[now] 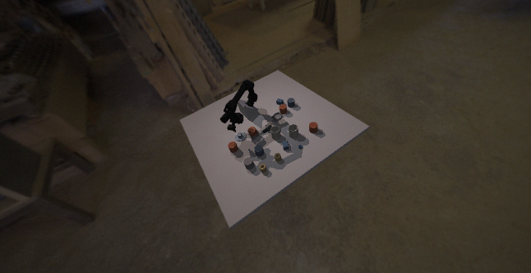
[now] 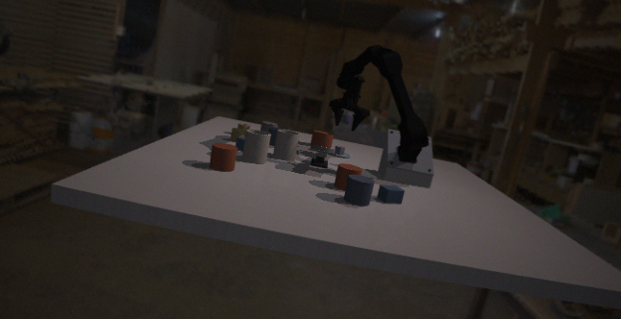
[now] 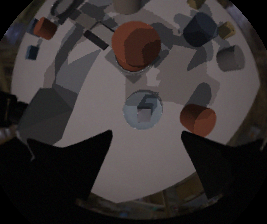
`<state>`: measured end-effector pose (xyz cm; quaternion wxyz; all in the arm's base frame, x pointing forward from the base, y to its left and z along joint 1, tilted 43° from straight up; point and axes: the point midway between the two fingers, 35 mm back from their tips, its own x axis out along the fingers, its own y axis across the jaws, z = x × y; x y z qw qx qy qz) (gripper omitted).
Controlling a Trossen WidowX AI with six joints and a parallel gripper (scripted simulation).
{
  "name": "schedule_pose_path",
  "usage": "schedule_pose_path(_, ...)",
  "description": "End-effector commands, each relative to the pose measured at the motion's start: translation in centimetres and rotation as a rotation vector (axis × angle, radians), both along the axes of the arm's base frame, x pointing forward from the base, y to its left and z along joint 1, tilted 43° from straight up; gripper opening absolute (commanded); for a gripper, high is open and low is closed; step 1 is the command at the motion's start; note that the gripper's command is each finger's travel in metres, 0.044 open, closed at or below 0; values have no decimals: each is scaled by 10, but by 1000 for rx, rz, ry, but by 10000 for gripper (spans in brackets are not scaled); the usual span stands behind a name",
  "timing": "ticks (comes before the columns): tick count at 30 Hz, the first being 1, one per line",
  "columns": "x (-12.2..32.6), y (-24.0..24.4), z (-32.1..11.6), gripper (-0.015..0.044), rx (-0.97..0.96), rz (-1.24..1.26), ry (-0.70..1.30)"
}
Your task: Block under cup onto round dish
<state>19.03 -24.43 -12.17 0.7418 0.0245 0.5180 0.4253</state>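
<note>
My gripper (image 1: 232, 129) (image 2: 346, 127) (image 3: 147, 134) is wide open and empty, above and a little to one side of the round dish (image 1: 237, 139) (image 2: 347, 156) (image 3: 128, 113). A small grey block (image 2: 339, 150) (image 3: 144, 115) rests on the dish, clear of the fingers. No cup is above the dish. The small balance (image 1: 266, 129) (image 2: 319, 162) (image 3: 96, 40) has an orange cup (image 1: 252, 131) (image 2: 322, 138) (image 3: 136, 44) upright on one end. Its other end, a ring-like pan (image 2: 317, 149), has no cup on it. Which loose orange piece is the other cup, I cannot tell.
An orange cylinder (image 1: 233, 146) (image 3: 198, 120) stands close beside the dish. Two grey cups (image 1: 275, 132) (image 1: 293, 130) stand beyond the balance. An orange cylinder (image 1: 283, 108) (image 2: 348, 176), a blue cylinder (image 1: 291, 102) (image 2: 359, 190) and a blue block (image 1: 279, 101) (image 2: 390, 194) stand near the arm's base.
</note>
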Motion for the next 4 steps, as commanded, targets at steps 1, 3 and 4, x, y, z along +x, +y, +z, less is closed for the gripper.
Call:
schedule_pose_path(1, 0, -3, 4, 440, -1, 10, -1)
schedule_pose_path(3, 0, -3, 4, 440, -1, 10, -1)
schedule_pose_path(4, 0, -3, 4, 440, -1, 10, -1)
